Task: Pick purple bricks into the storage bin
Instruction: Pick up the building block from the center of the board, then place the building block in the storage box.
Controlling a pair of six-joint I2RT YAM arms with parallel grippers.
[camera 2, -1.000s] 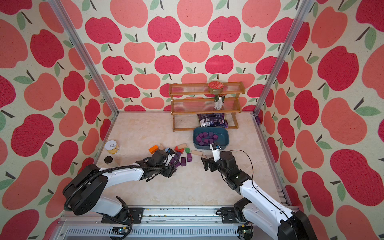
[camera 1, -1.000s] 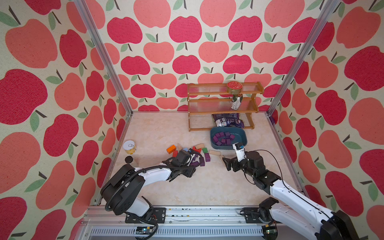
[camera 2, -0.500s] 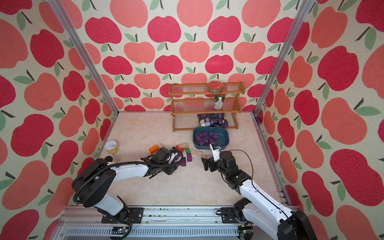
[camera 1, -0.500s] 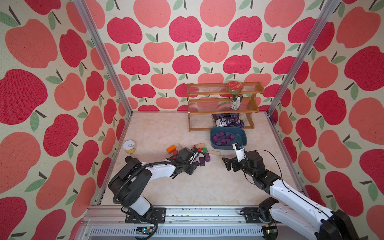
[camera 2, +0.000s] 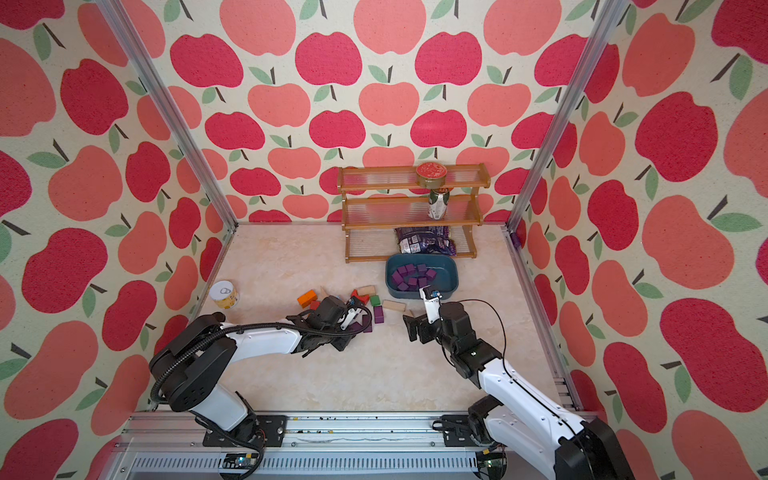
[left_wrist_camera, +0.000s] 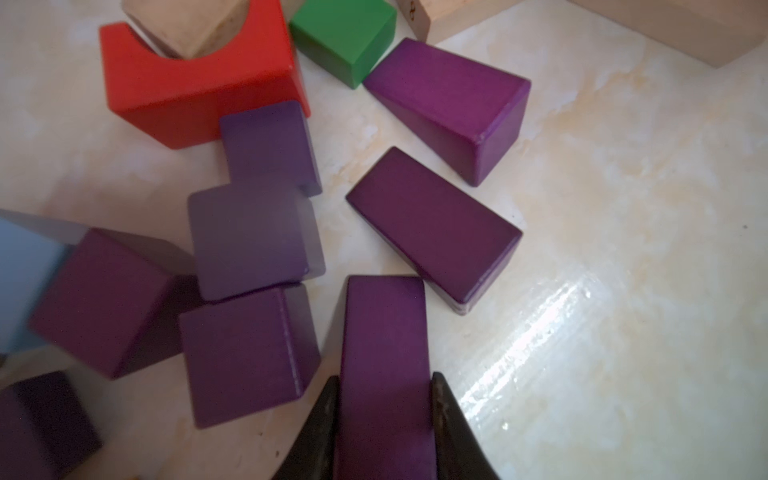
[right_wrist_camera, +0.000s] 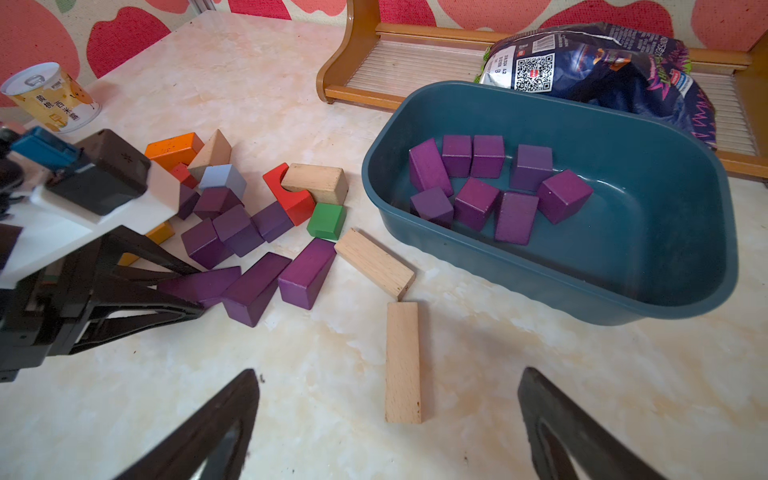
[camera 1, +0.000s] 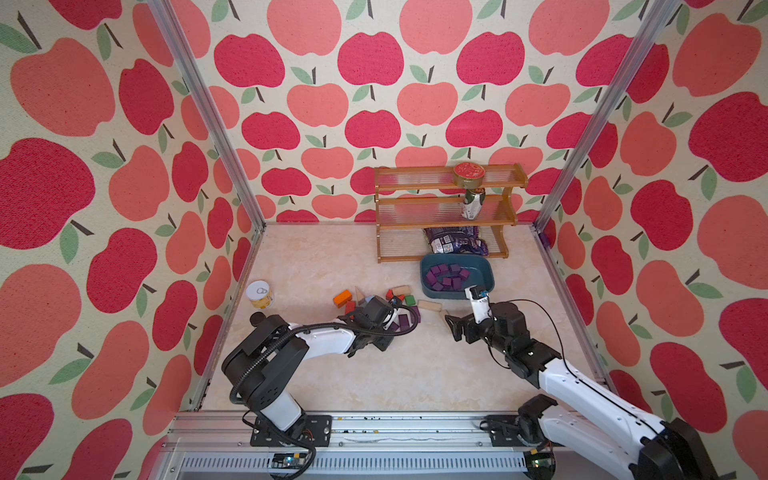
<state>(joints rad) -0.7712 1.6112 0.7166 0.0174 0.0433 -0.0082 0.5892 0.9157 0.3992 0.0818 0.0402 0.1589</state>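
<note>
Several purple bricks lie loose in a pile of blocks on the table; in the right wrist view these purple bricks sit left of the storage bin. My left gripper is shut on one long purple brick at the near edge of the pile, a finger on each long side. In both top views the left gripper is low at the pile. The teal storage bin holds several purple bricks. My right gripper stands open and holds nothing, in front of the bin.
A tan plank lies between the right fingers, another tan plank beside it. Red, green and orange blocks mix with the pile. A wooden shelf rack stands behind the bin, and a can at the left wall.
My left gripper's jaws have closed onto the long purple brick, and the left arm has reached a little further into the pile. The right arm has not moved.
</note>
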